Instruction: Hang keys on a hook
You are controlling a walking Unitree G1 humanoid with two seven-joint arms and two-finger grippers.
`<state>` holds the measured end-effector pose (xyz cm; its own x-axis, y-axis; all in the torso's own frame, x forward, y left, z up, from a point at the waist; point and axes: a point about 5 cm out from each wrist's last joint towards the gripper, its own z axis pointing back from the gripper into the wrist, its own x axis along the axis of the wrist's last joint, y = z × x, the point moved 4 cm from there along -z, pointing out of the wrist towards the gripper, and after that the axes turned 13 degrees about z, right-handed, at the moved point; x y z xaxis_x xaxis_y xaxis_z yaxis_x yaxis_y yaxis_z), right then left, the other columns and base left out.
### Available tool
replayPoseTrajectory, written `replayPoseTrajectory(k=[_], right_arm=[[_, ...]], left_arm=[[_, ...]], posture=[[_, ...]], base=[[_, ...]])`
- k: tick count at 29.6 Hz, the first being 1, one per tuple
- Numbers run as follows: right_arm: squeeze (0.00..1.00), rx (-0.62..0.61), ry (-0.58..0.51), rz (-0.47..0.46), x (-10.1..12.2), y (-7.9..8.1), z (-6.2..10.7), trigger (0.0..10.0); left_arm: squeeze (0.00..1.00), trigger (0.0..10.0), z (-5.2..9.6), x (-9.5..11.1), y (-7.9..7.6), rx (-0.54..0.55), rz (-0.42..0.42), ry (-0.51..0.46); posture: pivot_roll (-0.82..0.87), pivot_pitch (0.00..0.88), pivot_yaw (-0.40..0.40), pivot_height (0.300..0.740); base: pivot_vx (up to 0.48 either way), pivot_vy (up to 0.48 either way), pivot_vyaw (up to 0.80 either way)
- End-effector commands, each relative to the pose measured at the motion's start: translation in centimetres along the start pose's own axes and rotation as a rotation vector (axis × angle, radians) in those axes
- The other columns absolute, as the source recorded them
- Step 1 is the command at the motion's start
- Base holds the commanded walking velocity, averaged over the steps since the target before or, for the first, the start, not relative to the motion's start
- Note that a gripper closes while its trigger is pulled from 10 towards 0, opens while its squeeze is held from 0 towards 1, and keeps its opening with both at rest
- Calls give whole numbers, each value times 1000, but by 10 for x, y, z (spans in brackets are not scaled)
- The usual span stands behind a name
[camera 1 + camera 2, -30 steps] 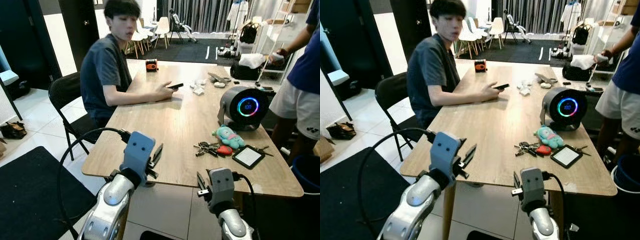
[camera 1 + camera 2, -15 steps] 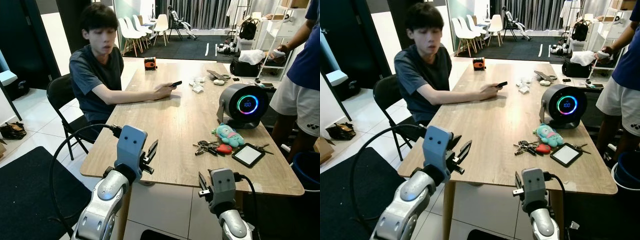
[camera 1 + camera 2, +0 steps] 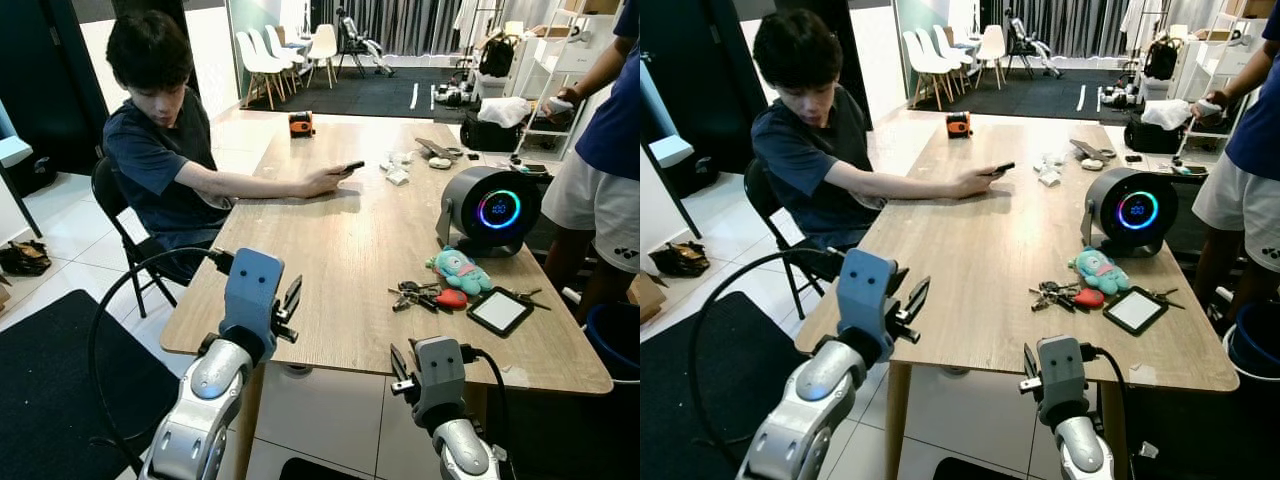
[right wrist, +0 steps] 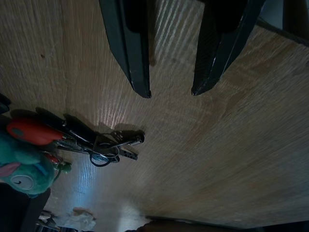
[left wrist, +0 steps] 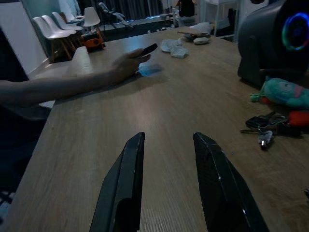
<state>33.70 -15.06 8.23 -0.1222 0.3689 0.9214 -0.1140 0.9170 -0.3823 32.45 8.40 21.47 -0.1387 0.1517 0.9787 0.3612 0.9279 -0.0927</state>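
Observation:
A bunch of keys [image 3: 418,296] with a red tag [image 3: 450,298] lies on the wooden table [image 3: 340,250], beside a teal plush toy [image 3: 458,270]. My left gripper [image 3: 290,300] hovers open over the table's near left edge, well left of the keys, nothing between its fingers. The left wrist view has the keys [image 5: 268,128] far off to one side of its fingers [image 5: 133,159]. My right gripper [image 3: 398,362] hangs open just above the table near its front edge. Its wrist view shows the open fingertips [image 4: 142,89] over wood, short of the keys [image 4: 104,145].
A person sits at the table's left side [image 3: 150,150] with a hand on a phone [image 3: 350,167]. A round black speaker [image 3: 490,212] and a small tablet [image 3: 498,311] flank the keys. Another person [image 3: 600,150] stands at the right. A black mat [image 3: 50,390] covers the floor on the left.
The seated person has leaned back from the table, to the left in view. My left gripper has drifted a little to the left. The keys lie where they were.

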Motion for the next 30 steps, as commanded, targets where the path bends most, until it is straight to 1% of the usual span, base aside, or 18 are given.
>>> replayPoseTrajectory(k=[1,12,15,30], right_arm=[[0,6,12,-6,-3,1,1,10000],[0,9,12,-6,-3,2,1,10000],[0,10,11,-5,-3,2,1,10000],[0,12,8,-2,-3,2,0,10000]], left_arm=[[0,10000,-1,-3,2,18,8,14],[0,10000,-2,-2,3,24,12,11],[0,10000,-2,0,2,15,-20,-1],[0,10000,-3,1,2,17,-20,-18]], posture=[[74,105,43,740],[76,105,42,740],[76,105,42,740],[71,100,41,740]], base=[[0,480,0],[0,480,0],[0,0,0],[0,0,0]])
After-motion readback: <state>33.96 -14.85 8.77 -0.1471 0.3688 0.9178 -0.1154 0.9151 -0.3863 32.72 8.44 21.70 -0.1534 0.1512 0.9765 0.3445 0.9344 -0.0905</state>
